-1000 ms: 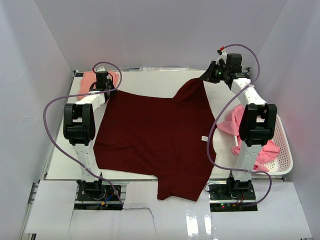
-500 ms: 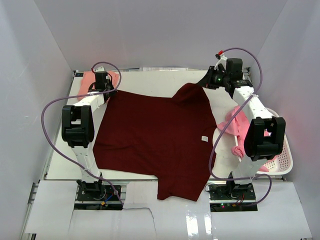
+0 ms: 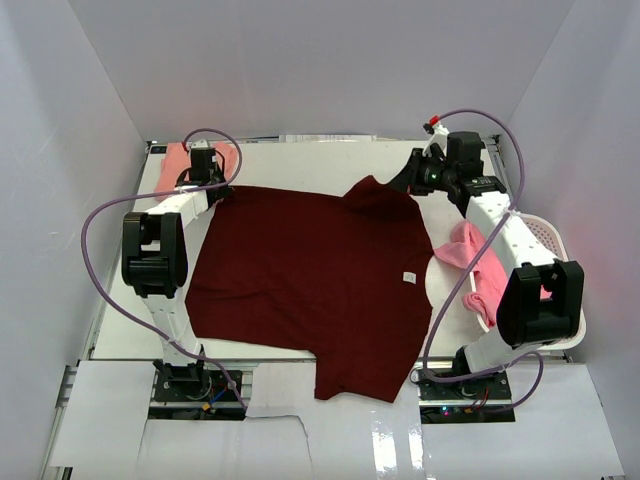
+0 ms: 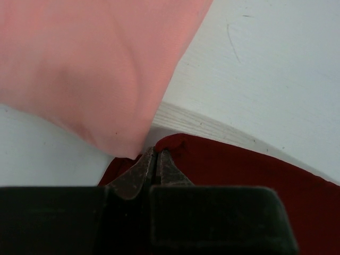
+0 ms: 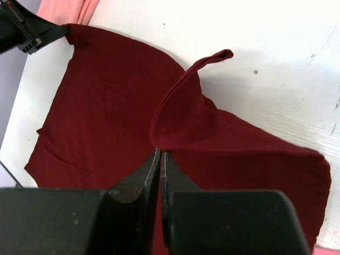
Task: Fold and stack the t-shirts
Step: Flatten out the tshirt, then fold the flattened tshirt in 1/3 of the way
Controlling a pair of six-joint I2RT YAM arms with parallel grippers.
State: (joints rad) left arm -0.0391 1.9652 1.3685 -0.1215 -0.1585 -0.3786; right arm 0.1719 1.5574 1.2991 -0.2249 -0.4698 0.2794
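On the table [image 3: 300, 160], the maroon shirt [image 3: 310, 270] lies spread out: soft, light, limp, likely best taken by corners or hems. The left gripper [image 4: 155, 158] and right gripper [image 5: 160, 155] each pinch shut on its far edge.

The maroon t-shirt [image 3: 300, 270] is plain dark red with a white tag [image 3: 408, 277]; salmon shirt [image 3: 172, 160], bright pink shirts [image 3: 462, 248], white mesh basket [image 3: 548, 232], white desk [image 3: 300, 165].

A spread shirt [image 3: 310, 280] covers the bench's [image 3: 310, 160] middle. A second shirt [image 3: 172, 162] lies at the far-left corner, just behind it. A basket [image 3: 553, 228] at right holds more shirts [image 3: 468, 248].
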